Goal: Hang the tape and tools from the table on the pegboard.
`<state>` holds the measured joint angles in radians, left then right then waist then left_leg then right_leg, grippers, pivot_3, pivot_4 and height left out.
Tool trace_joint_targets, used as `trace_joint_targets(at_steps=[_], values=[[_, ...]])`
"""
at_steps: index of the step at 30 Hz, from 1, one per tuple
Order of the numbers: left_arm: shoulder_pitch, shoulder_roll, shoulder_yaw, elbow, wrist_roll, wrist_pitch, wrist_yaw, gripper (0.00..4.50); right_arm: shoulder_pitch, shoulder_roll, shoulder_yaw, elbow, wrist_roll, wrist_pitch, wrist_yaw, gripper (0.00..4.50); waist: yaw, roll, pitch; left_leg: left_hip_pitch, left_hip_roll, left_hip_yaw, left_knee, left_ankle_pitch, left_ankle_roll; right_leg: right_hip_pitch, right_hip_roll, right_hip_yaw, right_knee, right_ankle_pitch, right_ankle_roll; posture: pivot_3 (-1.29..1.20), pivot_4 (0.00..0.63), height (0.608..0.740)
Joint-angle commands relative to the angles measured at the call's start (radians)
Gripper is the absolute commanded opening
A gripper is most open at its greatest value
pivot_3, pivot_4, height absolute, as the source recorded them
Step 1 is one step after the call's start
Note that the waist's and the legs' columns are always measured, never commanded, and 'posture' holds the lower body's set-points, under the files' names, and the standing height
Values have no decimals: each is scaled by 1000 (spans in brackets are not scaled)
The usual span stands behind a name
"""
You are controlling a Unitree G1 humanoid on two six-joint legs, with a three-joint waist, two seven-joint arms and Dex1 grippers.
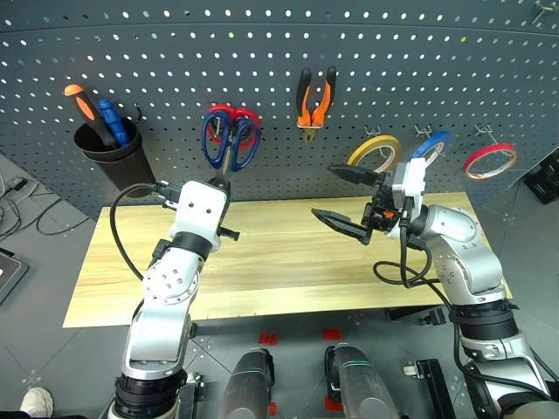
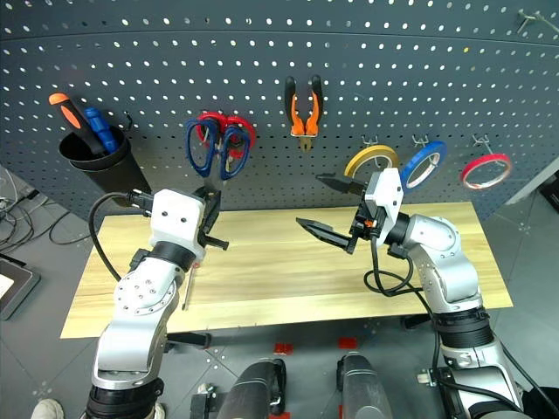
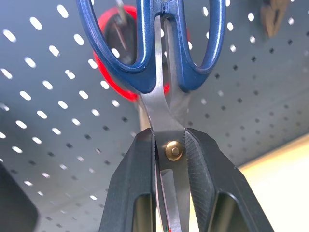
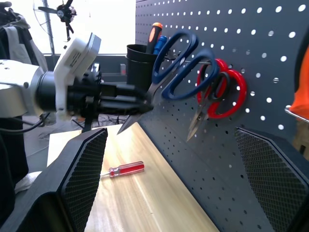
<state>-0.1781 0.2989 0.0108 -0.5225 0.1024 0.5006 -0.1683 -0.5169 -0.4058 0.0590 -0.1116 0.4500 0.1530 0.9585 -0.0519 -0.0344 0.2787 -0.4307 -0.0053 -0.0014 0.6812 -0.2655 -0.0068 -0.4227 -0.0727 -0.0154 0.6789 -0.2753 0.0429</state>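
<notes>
My left gripper is shut on the blades of the dark blue-handled scissors, right at the pivot. Their handles point up against the pegboard, overlapping the red-handled scissors; a metal hook shows at one blue loop. The red-handled screwdriver lies on the table below the left hand. Orange-and-black pliers hang on the board, and the red tape hangs at the far right. My right gripper stands open and empty over the table, pointing toward the left arm.
A black cup on the board's left holds an orange and a blue screwdriver. Yellow tape and blue tape hang just behind the right gripper. Cables lie on the floor at the left.
</notes>
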Motion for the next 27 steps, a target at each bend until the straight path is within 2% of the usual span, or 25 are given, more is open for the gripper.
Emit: trace_joint_targets(at_steps=[1, 9, 16, 21, 22, 27], values=[[-3, -6, 9, -18, -13, 20, -8, 668, -10, -3, -17, -29, 0, -14, -9, 4500, 0, 0, 0, 0, 0, 0, 0, 0, 0, 0, 0, 0, 0, 0, 0, -150, 197, 740], [5, -21, 27, -23, -23, 52, 11, 668, -13, -4, -13, -21, -3, -20, -6, 4500, -1, 0, -3, 0, 0, 0, 1, 0, 0, 0, 0, 0, 1, 0, 0, -143, 198, 740], [-10, -25, 50, -12, -32, 47, 13, 2740, -10, -6, -8, -19, -8, -34, 13, 4500, -1, 0, -5, 0, 0, 0, 1, 0, 0, 0, 0, 0, 1, 0, 0, -139, 200, 740], [46, -30, 52, -24, -26, 38, 19, 4313, -7, -8, -6, -22, -3, -29, 19, 4500, -3, 0, -8, 1, 0, 1, 1, 0, 0, 0, 0, 0, 1, 0, 0, -138, 203, 740], [57, -31, 53, -25, -26, 36, 19, 4475, -7, -9, -6, -22, -3, -28, 19, 4500, -3, 0, -8, 1, 0, 1, 1, 0, 0, 0, 0, 0, 1, 0, 0, -138, 203, 740], [210, -38, 61, -12, -21, 52, 22, 4475, 1, -10, -1, -36, 2, -12, 21, 4500, -5, 0, -9, 2, 0, 2, 1, 0, 0, 0, 0, 2, 1, 0, 0, -128, 220, 740]])
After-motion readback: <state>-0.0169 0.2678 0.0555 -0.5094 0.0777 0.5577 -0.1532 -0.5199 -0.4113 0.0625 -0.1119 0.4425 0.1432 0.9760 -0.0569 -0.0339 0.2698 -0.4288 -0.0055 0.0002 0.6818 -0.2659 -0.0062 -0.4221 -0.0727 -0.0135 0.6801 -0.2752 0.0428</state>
